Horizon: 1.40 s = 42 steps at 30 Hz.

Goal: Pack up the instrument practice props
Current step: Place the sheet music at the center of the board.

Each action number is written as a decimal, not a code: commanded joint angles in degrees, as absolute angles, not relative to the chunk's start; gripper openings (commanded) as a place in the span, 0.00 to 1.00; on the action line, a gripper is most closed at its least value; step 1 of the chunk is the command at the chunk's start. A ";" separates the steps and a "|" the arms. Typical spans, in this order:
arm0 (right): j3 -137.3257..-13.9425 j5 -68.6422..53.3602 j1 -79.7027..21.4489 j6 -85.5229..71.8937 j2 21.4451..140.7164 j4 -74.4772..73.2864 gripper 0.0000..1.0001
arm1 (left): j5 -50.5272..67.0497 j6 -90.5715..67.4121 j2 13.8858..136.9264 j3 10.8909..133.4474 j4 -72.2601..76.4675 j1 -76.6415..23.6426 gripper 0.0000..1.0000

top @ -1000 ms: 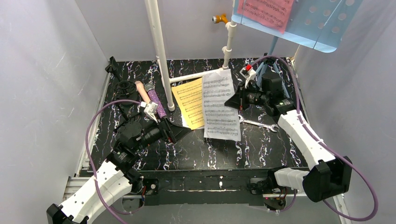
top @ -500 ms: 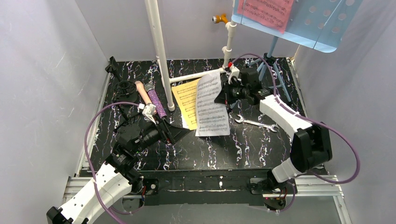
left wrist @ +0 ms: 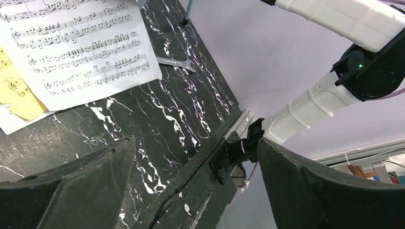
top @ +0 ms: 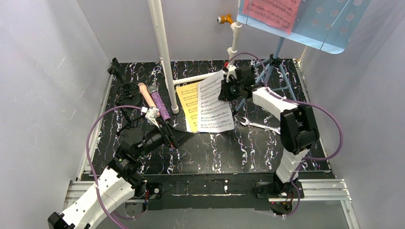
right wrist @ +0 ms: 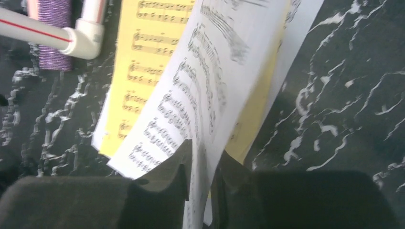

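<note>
The right fingers (top: 223, 92) are opening around the far right edge of the white sheet (top: 215, 107), just past the centre of the worktop (top: 215, 152) toward 12 o'clock. That edge is lifted and curled. The sheet's near end lies flat, overlapping the yellow sheet (top: 190, 102) at its 9 o'clock. The wrench (top: 261, 126) lies near the white sheet at 4 o'clock.

The left fingers (top: 181, 137) hang spread wide at 8 o'clock, nothing between them, pointing toward the sheets.

At 10 o'clock the peach mic (top: 145, 95) and purple mic (top: 160, 105) lie side by side. The black holder (top: 128, 90) is at their 9 o'clock and a white pipe (top: 162, 52) stands at their 3 o'clock. The blue rack (top: 329, 24) stands at 1 o'clock with a pink sheet (top: 272, 12) on it.
</note>
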<state>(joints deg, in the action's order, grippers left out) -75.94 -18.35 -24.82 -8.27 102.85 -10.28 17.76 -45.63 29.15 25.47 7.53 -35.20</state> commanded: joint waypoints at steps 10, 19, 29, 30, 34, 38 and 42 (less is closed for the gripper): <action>-84.80 -16.89 -29.07 7.34 104.28 -12.78 0.91 | 17.60 -44.75 31.05 27.13 8.35 -34.94 0.98; -83.53 -7.20 -29.09 15.60 96.65 -16.52 0.97 | 18.74 -45.41 30.95 27.20 8.35 -34.89 0.98; -83.30 -23.41 -28.36 23.53 87.78 -26.37 0.98 | 18.77 -46.82 30.58 25.93 8.26 -34.89 0.98; -83.66 -27.30 -28.24 24.99 85.75 -28.57 0.98 | 18.53 -47.13 30.65 25.66 8.33 -34.89 0.98; -86.23 -39.34 -25.91 28.86 80.41 -36.67 0.98 | 17.77 -48.09 31.46 25.40 8.35 -34.92 0.98; -90.17 -44.37 -21.00 29.23 76.94 -40.63 0.98 | 17.79 -48.38 33.01 26.02 8.35 -34.89 0.98; -93.71 -46.75 -17.33 28.80 74.58 -42.86 0.98 | 18.51 -48.90 34.16 26.53 8.44 -34.89 0.98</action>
